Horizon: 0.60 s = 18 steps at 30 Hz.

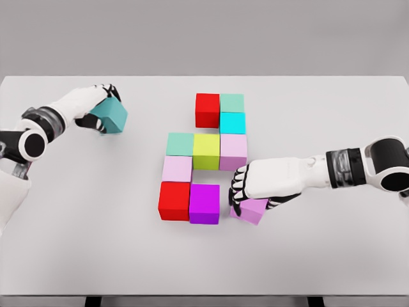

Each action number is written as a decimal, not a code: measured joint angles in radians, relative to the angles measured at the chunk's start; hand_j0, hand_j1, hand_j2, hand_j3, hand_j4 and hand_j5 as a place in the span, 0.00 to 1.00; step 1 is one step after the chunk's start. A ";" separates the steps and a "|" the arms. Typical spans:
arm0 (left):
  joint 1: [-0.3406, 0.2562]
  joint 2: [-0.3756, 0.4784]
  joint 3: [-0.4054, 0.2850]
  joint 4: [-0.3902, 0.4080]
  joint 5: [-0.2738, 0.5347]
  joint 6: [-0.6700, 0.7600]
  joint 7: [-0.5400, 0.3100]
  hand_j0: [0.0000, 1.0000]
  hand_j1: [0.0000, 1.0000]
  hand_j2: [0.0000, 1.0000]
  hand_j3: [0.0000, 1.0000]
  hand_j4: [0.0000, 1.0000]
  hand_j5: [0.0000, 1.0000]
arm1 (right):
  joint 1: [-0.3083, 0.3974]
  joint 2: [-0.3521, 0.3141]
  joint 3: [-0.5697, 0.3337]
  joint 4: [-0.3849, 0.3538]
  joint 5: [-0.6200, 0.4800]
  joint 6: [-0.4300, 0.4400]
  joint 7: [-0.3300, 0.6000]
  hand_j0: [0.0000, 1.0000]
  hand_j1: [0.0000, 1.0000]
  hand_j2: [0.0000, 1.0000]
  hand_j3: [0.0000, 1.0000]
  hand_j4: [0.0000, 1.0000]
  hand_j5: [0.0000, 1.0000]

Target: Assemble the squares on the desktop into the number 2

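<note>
Right hand (265, 182) grips violet cube (251, 211) — skewed off-grid.

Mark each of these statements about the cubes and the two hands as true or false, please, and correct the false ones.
1. The left hand holds a teal cube. True.
2. The right hand rests on a yellow cube. False: it grasps a light purple cube at the lower right of the figure; the yellow-green cube sits untouched in the middle row.
3. The top row has a red cube beside a mint green cube. True.
4. The teal cube already touches the figure. False: it is far off to the left, apart from all the other cubes.
5. The bottom row begins with a red cube and a magenta cube. True.
</note>
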 measured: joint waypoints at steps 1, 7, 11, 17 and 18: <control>-0.005 -0.013 0.000 0.000 -0.017 0.003 0.000 0.16 0.16 0.16 0.16 0.16 0.16 | 0.000 0.000 -0.002 0.000 0.003 0.000 0.000 1.00 1.00 1.00 1.00 1.00 1.00; -0.026 -0.093 -0.001 0.001 -0.120 0.033 0.000 0.16 0.16 0.16 0.16 0.16 0.16 | 0.002 0.000 -0.048 0.000 0.014 0.000 0.000 1.00 1.00 1.00 1.00 1.00 1.00; -0.043 -0.139 -0.009 0.002 -0.188 0.052 -0.001 0.15 0.15 0.15 0.15 0.15 0.15 | 0.017 -0.013 -0.140 0.000 0.009 0.000 0.000 1.00 1.00 1.00 1.00 1.00 1.00; -0.074 -0.210 -0.036 0.040 -0.260 0.074 -0.001 0.15 0.15 0.15 0.15 0.15 0.15 | 0.104 -0.206 -0.214 -0.001 -0.026 0.000 0.000 1.00 1.00 1.00 1.00 1.00 1.00; -0.077 -0.224 -0.038 0.048 -0.274 0.076 -0.001 0.15 0.15 0.15 0.15 0.15 0.15 | 0.115 -0.236 -0.216 -0.001 -0.028 0.000 0.000 1.00 1.00 1.00 1.00 1.00 1.00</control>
